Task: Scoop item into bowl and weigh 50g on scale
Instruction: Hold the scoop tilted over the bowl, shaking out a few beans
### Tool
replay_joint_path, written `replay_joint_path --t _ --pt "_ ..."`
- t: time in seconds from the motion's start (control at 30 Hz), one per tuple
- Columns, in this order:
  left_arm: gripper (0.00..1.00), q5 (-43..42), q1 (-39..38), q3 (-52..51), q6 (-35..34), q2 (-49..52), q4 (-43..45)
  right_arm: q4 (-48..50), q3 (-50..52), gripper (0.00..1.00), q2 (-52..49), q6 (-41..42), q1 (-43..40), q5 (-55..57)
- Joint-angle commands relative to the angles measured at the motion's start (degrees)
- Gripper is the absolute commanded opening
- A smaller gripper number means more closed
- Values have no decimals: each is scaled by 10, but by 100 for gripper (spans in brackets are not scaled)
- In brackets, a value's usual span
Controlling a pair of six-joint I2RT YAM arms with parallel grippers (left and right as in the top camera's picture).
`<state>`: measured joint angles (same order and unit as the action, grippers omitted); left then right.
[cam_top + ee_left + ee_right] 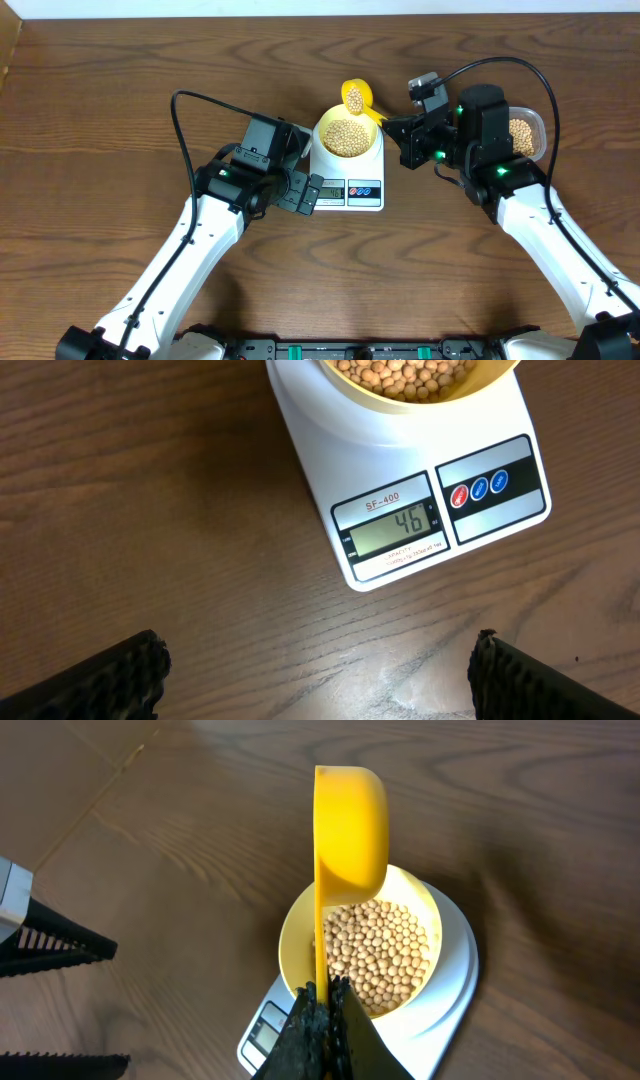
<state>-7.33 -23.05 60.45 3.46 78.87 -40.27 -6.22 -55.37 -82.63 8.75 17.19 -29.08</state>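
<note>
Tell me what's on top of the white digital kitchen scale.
A round pale-yellow bowl of beige beans sits on the scale, covering its platform. The right gripper holds a yellow scoop near the bowl's rim. Display reads 46.

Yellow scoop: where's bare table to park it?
Free: brown wooden table in front of the white digital scale, display side; also far left, past the left gripper. Crowded: scale's right side, with right gripper and clear plastic tub.
</note>
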Motion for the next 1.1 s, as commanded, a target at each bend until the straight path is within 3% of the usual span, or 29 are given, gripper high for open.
replay_joint_path --t 0.0,1.07 --pt "98 3 -1 0 8 -2 -1 2 0 1 5 18 5 0" --pt "98 3 -1 0 8 -2 -1 13 0 1 22 64 4 0"
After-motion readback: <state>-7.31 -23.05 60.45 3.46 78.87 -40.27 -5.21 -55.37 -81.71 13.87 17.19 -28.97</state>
